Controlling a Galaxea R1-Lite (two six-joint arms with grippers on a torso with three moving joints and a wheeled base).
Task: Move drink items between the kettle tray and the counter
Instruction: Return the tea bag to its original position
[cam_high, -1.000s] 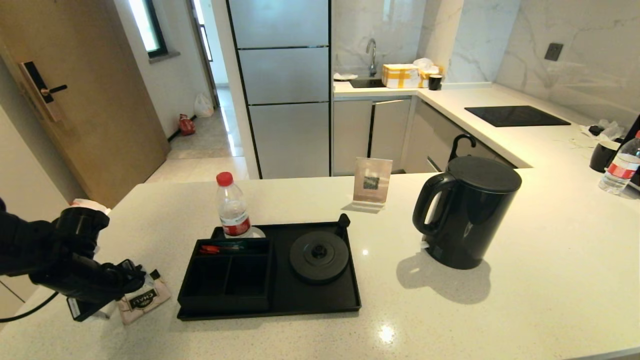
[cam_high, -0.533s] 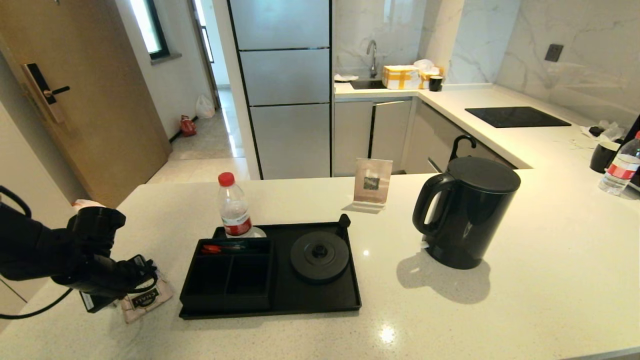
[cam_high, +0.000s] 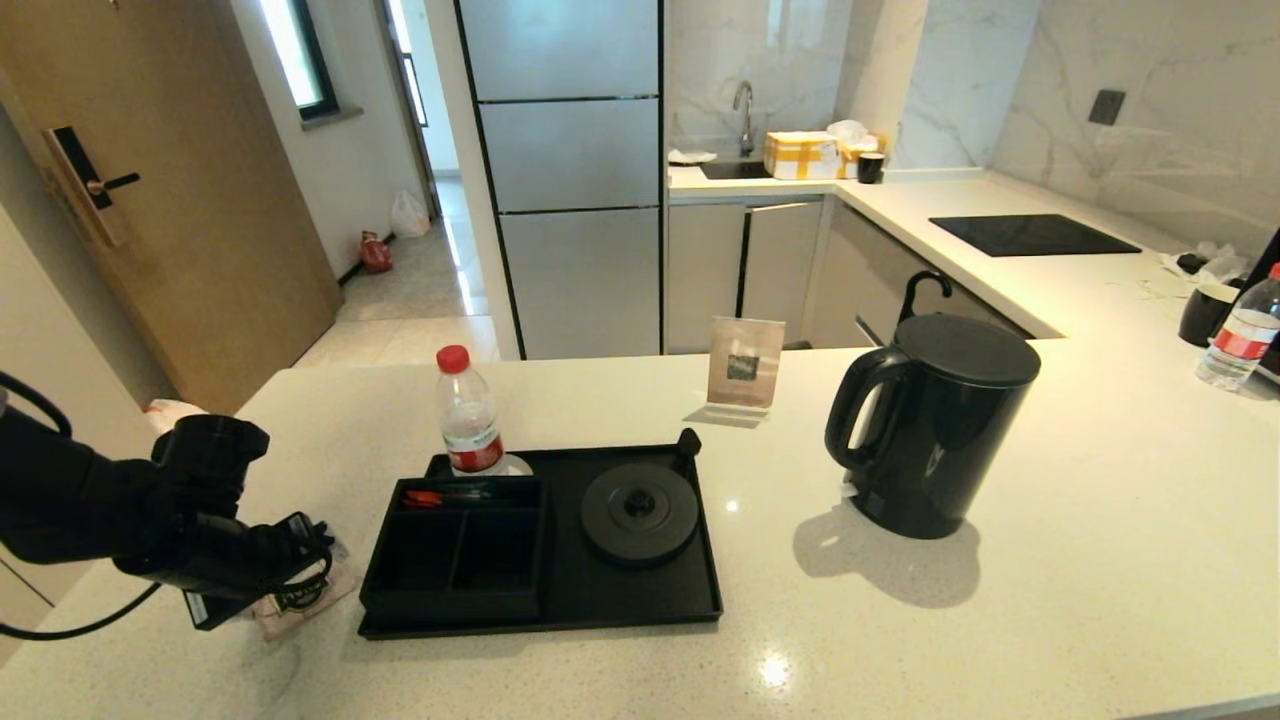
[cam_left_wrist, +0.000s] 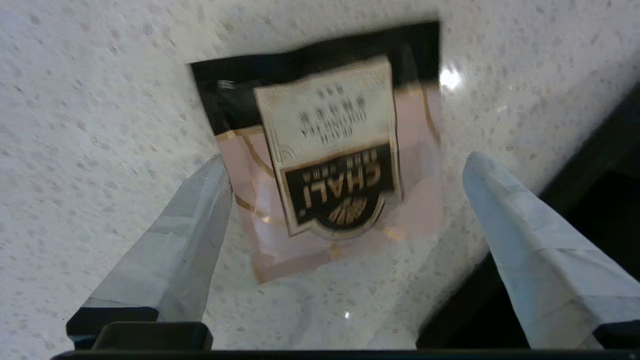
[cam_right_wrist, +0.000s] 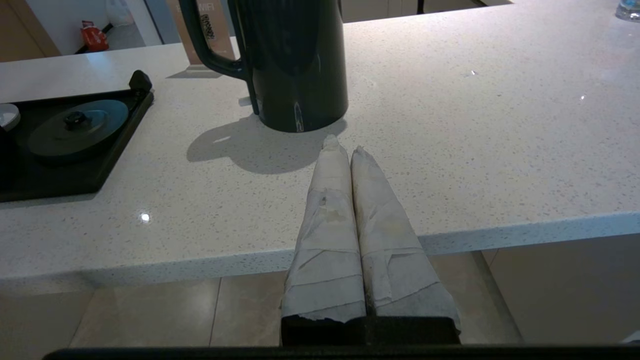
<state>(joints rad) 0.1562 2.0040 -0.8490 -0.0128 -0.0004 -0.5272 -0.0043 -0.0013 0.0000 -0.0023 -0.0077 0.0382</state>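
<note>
Head view: left gripper (cam_high: 300, 585) now lower and closer to tray (cam_high: 640, 610) than a second ago, sitting right over sachet (cam_high: 300, 612) on counter (cam_high: 1000, 600); sachet mostly covered, only a pale corner showing, just beside tray's left edge. Looks like approach for a pick, grasp not yet made. Kettle (cam_high: 935, 425) off its base disc (cam_high: 638, 512), standing on counter well right of tray. Water bottle (cam_high: 466, 413) at tray's back-left corner, red packets (cam_high: 430, 496) in rear compartment, card stand (cam_high: 745, 365) behind tray. Right arm out of sight.

Left wrist view: fingers (cam_left_wrist: 190, 220) spread wide, straddling sachet (cam_left_wrist: 330, 165), not touching it; sachet flat on counter (cam_left_wrist: 75, 100), blurred, CHALI badge legible. Tray edge (cam_left_wrist: 590, 165) dark, close by one finger: likely snag point on closing or lifting.

Right wrist view: right gripper (cam_right_wrist: 344, 145) pressed together, empty, parked off counter's front edge, pointing at kettle (cam_right_wrist: 295, 55). Base disc (cam_right_wrist: 75, 125) free, nothing on it.
</note>
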